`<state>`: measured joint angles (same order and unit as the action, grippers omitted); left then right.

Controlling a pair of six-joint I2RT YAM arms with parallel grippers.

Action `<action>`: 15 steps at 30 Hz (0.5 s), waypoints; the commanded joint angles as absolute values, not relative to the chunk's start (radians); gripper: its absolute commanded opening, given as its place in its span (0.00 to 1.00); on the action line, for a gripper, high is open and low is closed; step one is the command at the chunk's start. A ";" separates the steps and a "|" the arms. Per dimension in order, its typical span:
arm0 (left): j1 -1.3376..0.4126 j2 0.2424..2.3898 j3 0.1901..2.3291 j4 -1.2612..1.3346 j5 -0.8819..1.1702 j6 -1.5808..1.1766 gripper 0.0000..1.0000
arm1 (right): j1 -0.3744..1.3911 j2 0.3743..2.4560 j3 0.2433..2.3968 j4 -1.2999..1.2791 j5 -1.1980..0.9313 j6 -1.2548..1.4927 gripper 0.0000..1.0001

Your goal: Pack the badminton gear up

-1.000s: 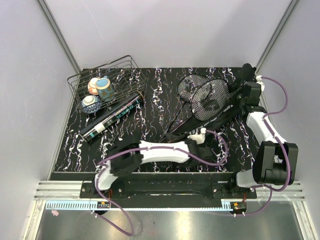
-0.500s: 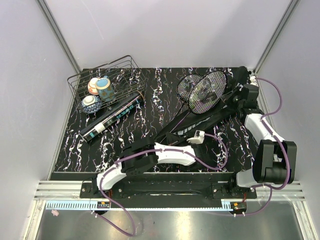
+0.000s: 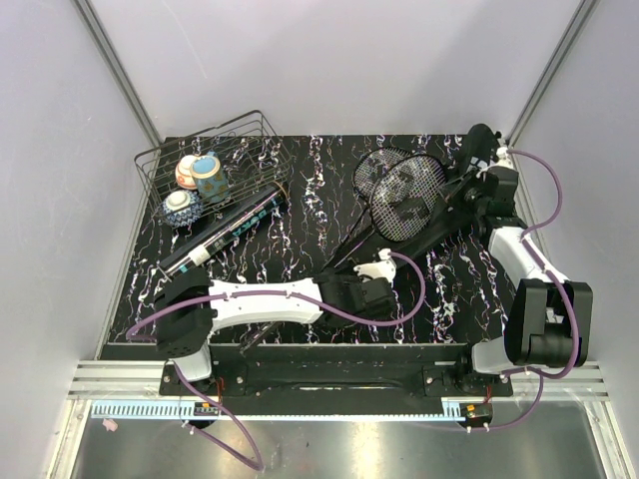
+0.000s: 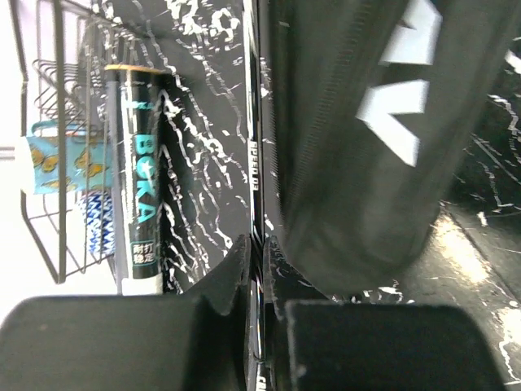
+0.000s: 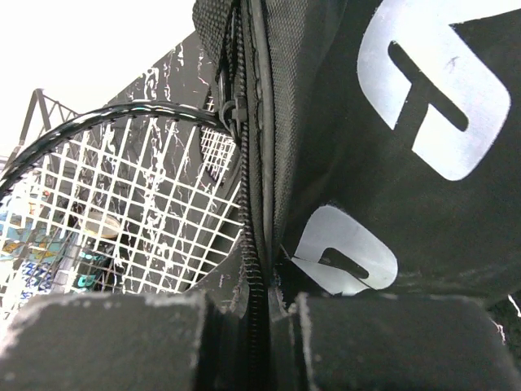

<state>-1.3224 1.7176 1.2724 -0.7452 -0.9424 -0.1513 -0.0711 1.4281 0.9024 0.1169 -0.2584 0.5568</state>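
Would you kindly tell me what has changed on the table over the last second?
The left pincer, shut on a racket shaft, drew back leftward as its elbow swung left. The right pincer, gripping the bag by its zipper edge, edged left. One racket head shifted left. The tube, basket and bowls stayed put.

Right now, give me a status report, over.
Left gripper shut on racket shaft. Right gripper shut on bag edge. Racket heads outside bag. Nothing blocking.
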 commanded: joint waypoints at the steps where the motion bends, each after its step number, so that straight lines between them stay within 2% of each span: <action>1: -1.316 1.727 1.298 -0.603 -0.746 0.021 0.00 | -0.061 1.404 0.902 0.212 -0.364 0.535 0.00; 6: -1.299 1.772 1.319 -0.666 -0.666 0.043 0.00 | -0.061 1.388 0.884 0.239 -0.377 0.522 0.00; 15: -1.276 1.718 1.224 -0.614 -0.759 0.100 0.00 | -0.061 1.401 0.864 0.261 -0.400 0.467 0.00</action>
<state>-1.2770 1.7702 1.2678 -0.6853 -0.7898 -0.0147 -0.0769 1.4281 0.8574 0.1699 -0.3058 0.5159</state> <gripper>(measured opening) 0.060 0.091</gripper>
